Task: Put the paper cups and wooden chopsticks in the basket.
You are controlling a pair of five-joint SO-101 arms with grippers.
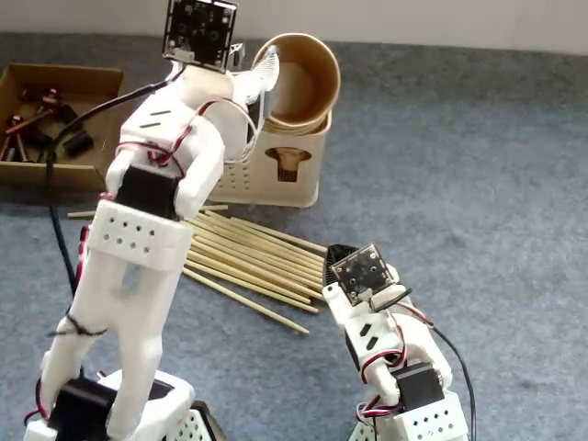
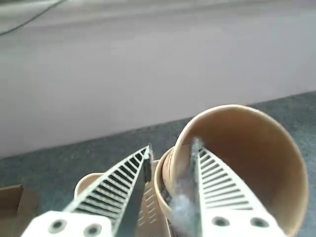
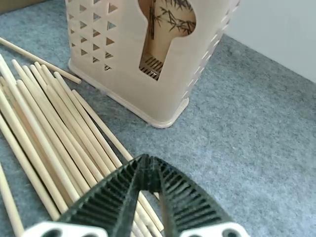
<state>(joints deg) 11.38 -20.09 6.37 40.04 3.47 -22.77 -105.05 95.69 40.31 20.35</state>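
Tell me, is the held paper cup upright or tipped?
Tipped: the paper cup hangs at a slant above the basket, mouth facing slantwise up, rim pinched by the left gripper.

My left arm (image 1: 147, 230) at eight o'clock and right arm (image 1: 395, 358) at five wear white printed shells over black servo blocks (image 1: 147, 191), looped with red, white and black cables (image 1: 175, 152); the left gripper (image 2: 172, 146) has white ribbed fingers (image 2: 217, 182), the right gripper (image 3: 145, 163) black ones.

paper cups (image 1: 296, 81): at least 2 | chopsticks (image 1: 257, 262): over ten | basket (image 1: 276, 175): 1
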